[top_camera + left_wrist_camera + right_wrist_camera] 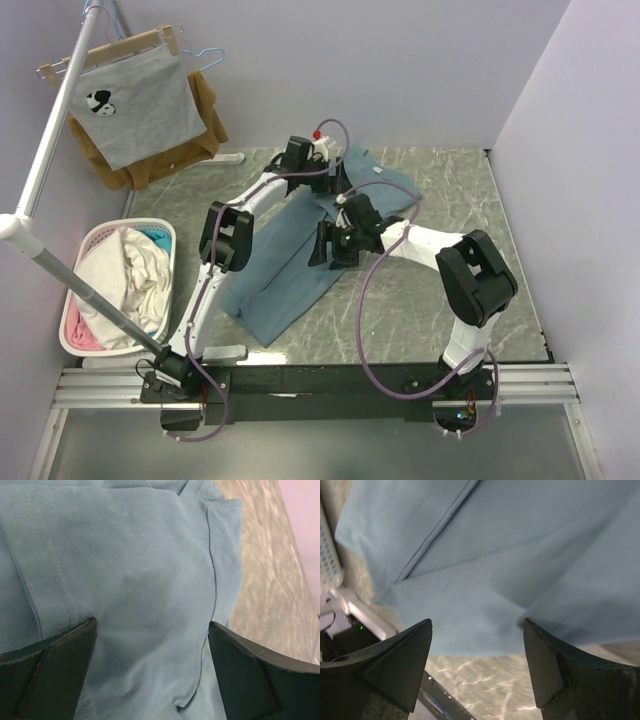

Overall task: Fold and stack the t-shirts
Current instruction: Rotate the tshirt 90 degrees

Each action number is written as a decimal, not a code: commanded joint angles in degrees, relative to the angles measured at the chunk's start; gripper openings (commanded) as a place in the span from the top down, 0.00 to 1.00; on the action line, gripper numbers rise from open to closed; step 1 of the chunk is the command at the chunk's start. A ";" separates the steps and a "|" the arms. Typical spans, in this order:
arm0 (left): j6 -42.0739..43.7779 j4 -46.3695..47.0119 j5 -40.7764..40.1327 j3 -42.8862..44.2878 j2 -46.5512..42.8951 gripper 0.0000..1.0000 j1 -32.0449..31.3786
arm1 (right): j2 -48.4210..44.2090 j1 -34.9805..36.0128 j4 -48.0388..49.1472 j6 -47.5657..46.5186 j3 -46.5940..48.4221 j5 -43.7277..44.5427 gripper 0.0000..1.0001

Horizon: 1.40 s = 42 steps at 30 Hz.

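1. In the top view, the teal t-shirt (285, 280) is lying partly folded as a long strip on the table (450, 190), running from the far centre toward the near left. The left gripper (333, 172) is hovering over its far end, the right gripper (322, 246) over its middle. A basket (85, 349) of laundry is sitting at the left edge.
2. In the left wrist view, the fingers (60, 665) are standing wide apart, gripping nothing, with seamed shirt layers lying beneath them.
3. In the right wrist view, the fingers (560, 670) are also spread, gripping nothing. The shirt's edge is lying under and beyond them, bare table showing nearer.
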 commanded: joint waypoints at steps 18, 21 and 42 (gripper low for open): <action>3.27 -0.06 -17.37 -15.27 -13.57 0.01 1.79 | 1.31 -3.39 -19.53 -0.62 0.50 25.75 0.16; 1.79 -2.33 -19.05 -14.59 -14.45 0.02 1.88 | -0.54 -6.56 -20.94 -2.21 -1.52 26.90 0.16; -1.03 3.98 -24.85 -28.71 -30.88 0.03 -1.90 | -14.97 -5.78 -16.20 -4.85 -1.62 23.21 0.31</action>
